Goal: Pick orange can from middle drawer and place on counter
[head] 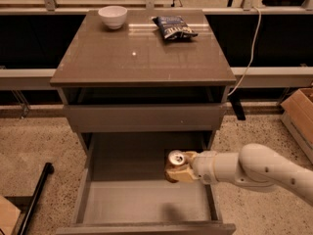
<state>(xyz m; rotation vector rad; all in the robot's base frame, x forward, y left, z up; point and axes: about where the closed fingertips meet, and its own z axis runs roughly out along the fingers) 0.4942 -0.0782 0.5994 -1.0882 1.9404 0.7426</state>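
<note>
The orange can (174,163), orange-brown with a shiny silver top, is held in my gripper (182,170), which is shut around it. The white arm (254,170) reaches in from the right. The can hangs above the grey floor of the open middle drawer (142,199), near its right side, and casts a shadow on the floor below. The glossy grey-brown counter (142,53) tops the cabinet above.
A white bowl (112,16) stands at the counter's back left. A dark blue chip bag (174,27) lies at the back right. A shallower drawer front (144,116) sits above the open drawer. A cardboard box (299,115) stands right; a black pole (34,199) lies left.
</note>
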